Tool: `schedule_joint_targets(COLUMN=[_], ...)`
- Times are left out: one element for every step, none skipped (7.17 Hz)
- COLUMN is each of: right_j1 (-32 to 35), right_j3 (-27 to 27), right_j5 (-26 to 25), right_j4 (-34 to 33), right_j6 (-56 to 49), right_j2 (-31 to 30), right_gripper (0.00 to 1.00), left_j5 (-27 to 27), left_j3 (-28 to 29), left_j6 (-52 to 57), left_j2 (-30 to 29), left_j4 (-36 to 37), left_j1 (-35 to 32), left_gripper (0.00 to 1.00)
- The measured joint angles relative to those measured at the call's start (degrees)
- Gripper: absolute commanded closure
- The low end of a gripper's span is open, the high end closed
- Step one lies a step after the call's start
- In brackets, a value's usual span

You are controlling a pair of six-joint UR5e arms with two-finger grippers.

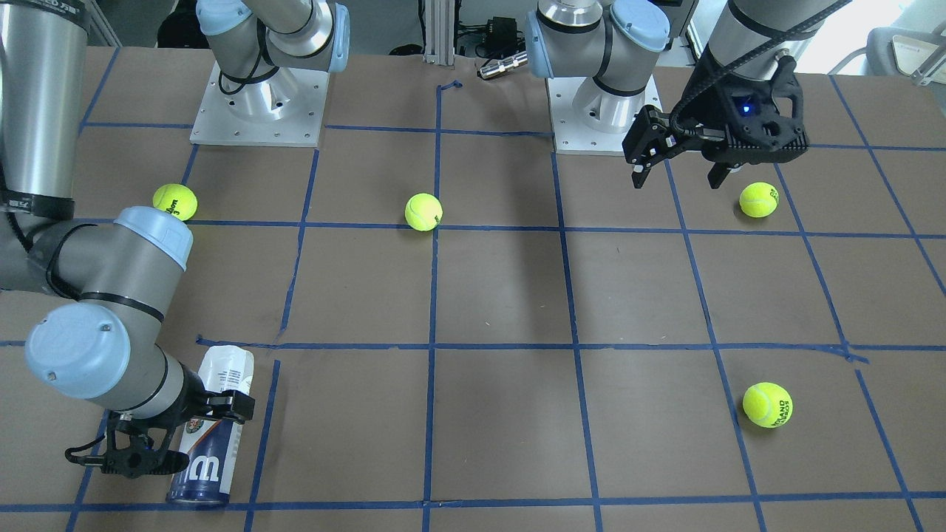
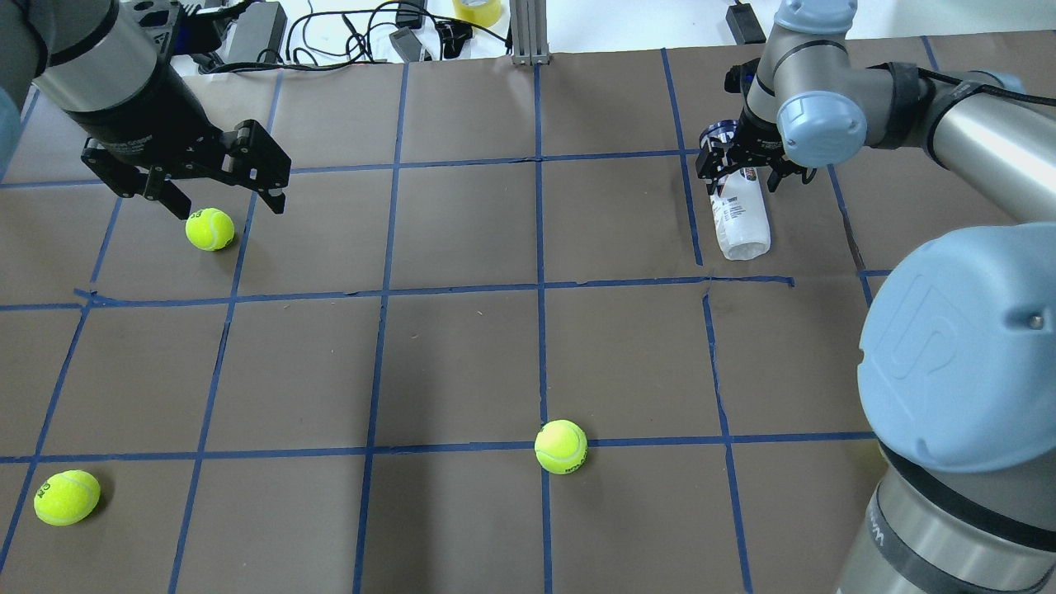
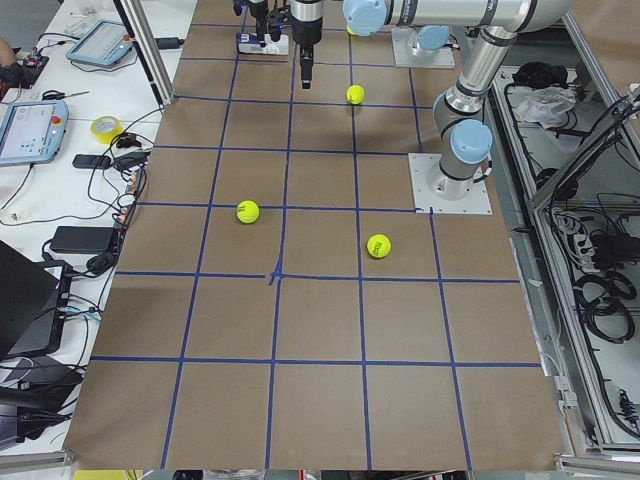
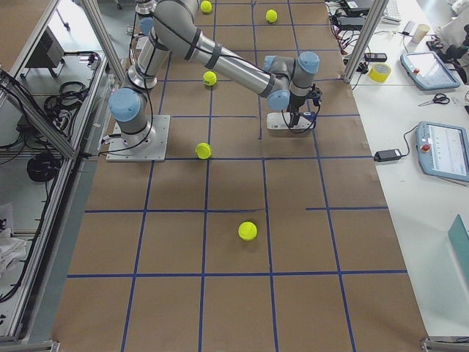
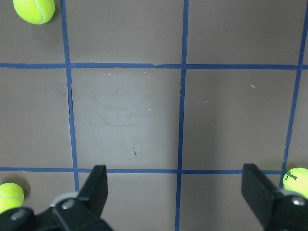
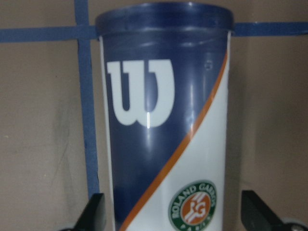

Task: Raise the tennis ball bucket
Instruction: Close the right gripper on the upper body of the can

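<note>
The tennis ball bucket [image 1: 214,443] lies on its side on the brown table near the far edge on my right. It is a slim can, white at one end and navy with a white "W" at the other, and it fills the right wrist view [image 6: 163,144]. My right gripper [image 1: 211,414] is open and low over the can's middle, one finger on each side [image 2: 738,165]. A small gap shows beside the can at the fingers [image 6: 252,214]. My left gripper [image 2: 224,196] is open and empty, hovering high above bare table between loose tennis balls [image 2: 210,228].
Loose yellow-green tennis balls lie on the table: one mid-table [image 2: 561,446], one near my left front corner [image 2: 66,497], one by the right arm's base [image 1: 175,202]. Blue tape lines grid the table. Cables and boxes lie beyond the far edge [image 2: 346,33].
</note>
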Motion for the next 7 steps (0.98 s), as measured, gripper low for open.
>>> schedule_joint_targets(right_j1=[0.0,-0.1,-0.1,-0.1,-0.2,-0.2,-0.1], right_j3=[0.2,0.3,0.2,0.1,0.0,0.0,0.0], right_j5=[0.1,0.2,0.3,0.4,0.7,1.0,1.1], right_j4=[-0.6,-0.8,-0.9,-0.9,-0.9,-0.9,-0.9], right_j6=[0.0,0.0,-0.2,-1.0,-2.3,-3.1,-4.0], right_j2=[0.5,1.0,1.5,1.7,1.8,1.8,1.8], right_gripper=[0.00,0.00,0.00,0.00,0.04,0.19,0.20], left_j5=[-0.1,-0.1,-0.1,0.0,0.0,0.0,0.0], left_j3=[0.0,0.0,-0.1,-0.2,-0.4,-0.5,-0.5], left_j6=[0.0,0.0,0.0,0.1,0.1,0.1,0.0], left_j2=[0.0,0.0,0.0,0.0,0.1,0.1,0.2], left_j4=[0.0,0.0,0.0,0.0,0.0,0.1,0.1], left_j1=[0.0,0.0,0.0,0.0,0.0,0.0,0.0], left_gripper=[0.00,0.00,0.00,0.00,0.00,0.00,0.00])
